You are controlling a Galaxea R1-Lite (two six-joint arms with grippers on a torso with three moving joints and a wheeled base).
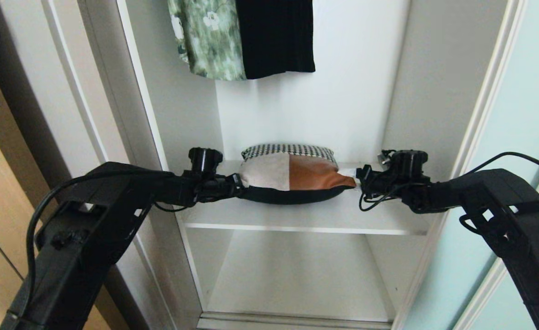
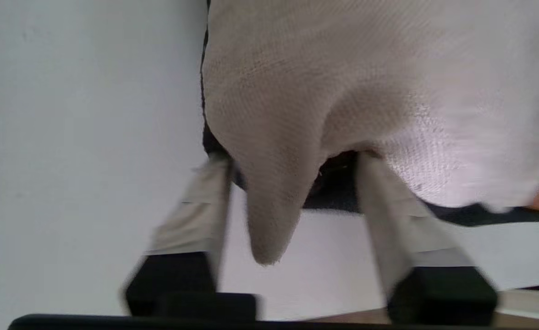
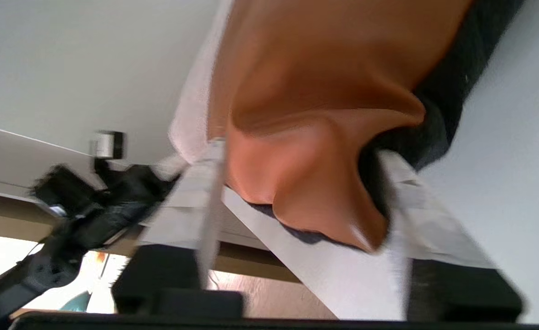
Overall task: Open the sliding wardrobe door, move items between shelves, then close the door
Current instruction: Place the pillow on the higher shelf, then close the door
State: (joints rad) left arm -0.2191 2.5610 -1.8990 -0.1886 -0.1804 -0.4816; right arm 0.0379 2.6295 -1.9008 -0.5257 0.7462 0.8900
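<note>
White shelf [image 1: 306, 213], cushion [image 1: 292, 176] corners between spread left fingers [image 2: 205, 206], right fingers [image 3: 416, 201], tips hidden

We see a cloth cushion [image 1: 292, 176]: coarse woven off-white panel, smooth rust leather-like panel, houndstooth weave. It lies on a smooth matt white shelf [image 1: 306, 215] in the wardrobe.

Cushion [image 1: 292, 172] on upper shelf [image 1: 306, 215], end effectors flanking.

Hidden and cut off
My head view crops both hanging garments [image 1: 242, 39] at 12 o'clock; the cushion [image 1: 292, 176] hides the shelf's [image 1: 306, 213] back.
</note>
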